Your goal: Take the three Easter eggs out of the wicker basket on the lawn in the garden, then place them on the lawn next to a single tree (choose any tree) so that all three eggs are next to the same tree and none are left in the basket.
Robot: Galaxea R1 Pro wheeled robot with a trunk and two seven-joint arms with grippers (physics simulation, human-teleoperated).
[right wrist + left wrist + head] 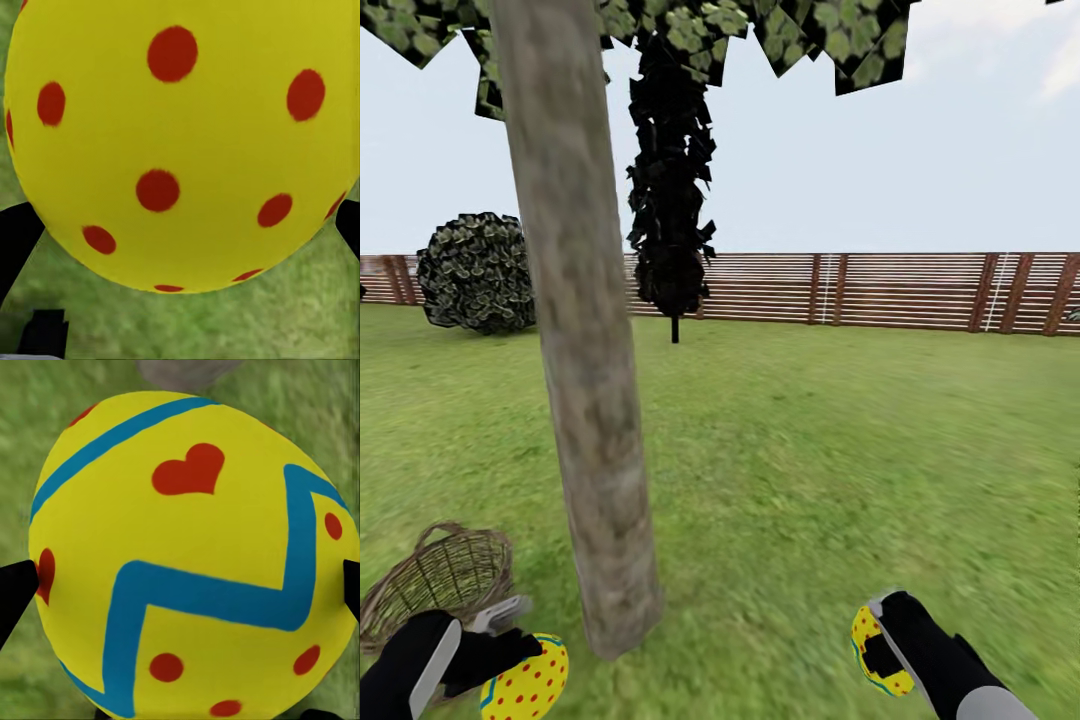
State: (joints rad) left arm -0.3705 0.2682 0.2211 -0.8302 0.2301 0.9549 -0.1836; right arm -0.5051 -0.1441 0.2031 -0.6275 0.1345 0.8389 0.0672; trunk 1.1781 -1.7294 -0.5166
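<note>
Your left fingers [510, 640] pinch one Easter egg [528, 682]; your right fingers [880, 640] pinch another egg [868, 645]. Between them rises the tree trunk [585, 400] from the lawn [840, 450], with the wicker basket [440, 580] just left.

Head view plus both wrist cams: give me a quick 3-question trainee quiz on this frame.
1. True or false: each gripper is shut on an egg.
2. The wicker basket lies on which side of the tree trunk: A) the robot's left, B) the robot's right?
3. What stands along the far edge of the lawn?

Key:
1. True: left gripper holds the left egg, right gripper holds the right egg.
2. A.
3. A slatted wooden fence.
</note>
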